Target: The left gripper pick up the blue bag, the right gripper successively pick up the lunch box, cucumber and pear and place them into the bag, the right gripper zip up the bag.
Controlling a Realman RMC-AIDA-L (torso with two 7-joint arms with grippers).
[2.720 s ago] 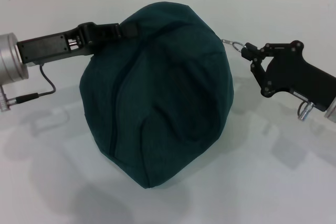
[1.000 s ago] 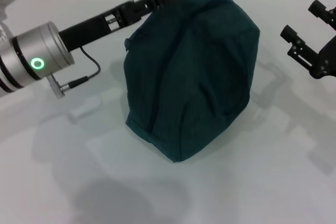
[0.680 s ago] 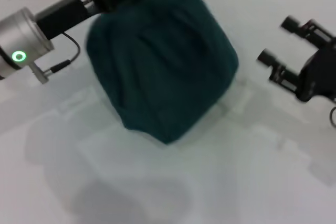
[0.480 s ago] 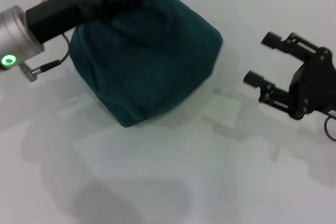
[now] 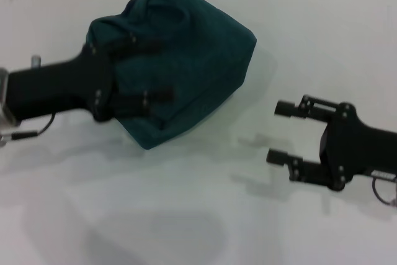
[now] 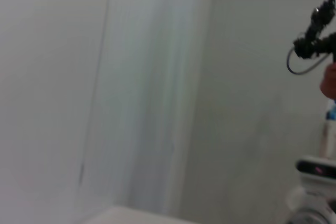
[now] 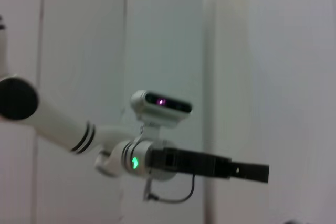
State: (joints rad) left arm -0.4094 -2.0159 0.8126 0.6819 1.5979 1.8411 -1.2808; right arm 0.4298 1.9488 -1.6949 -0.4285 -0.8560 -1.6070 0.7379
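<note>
— Where is the blue bag [image 5: 186, 48]?

— It sits on the white tabletop [image 5: 205, 215], toward the far left part of the head view. It is a rumpled dark teal fabric mound, and no opening or lining shows from here.

— And the left end effector [image 5: 155, 69]?

— It lies against the near-left side of the bag, reaching in from the left edge. Its two black fingers [image 5: 152, 95] are spread apart, one higher and one lower, both lying over the fabric. They are not pinching anything that I can make out; whether they touch the cloth or merely sit in front of it, I cannot tell.

— The right end effector [image 5: 282, 133]?

— Well apart from the bag, low on the right, over bare tabletop. Its fingers [image 5: 285, 108] point toward the left and stand wide apart with nothing between them.

— Do the wrist views add anything?

— The left wrist view shows pale wall panels, with dark hardware, a looped cable and part of a white device at one edge. The right wrist view shows the left arm [image 7: 157, 161] with a green ring light, seen against a wall.
</note>
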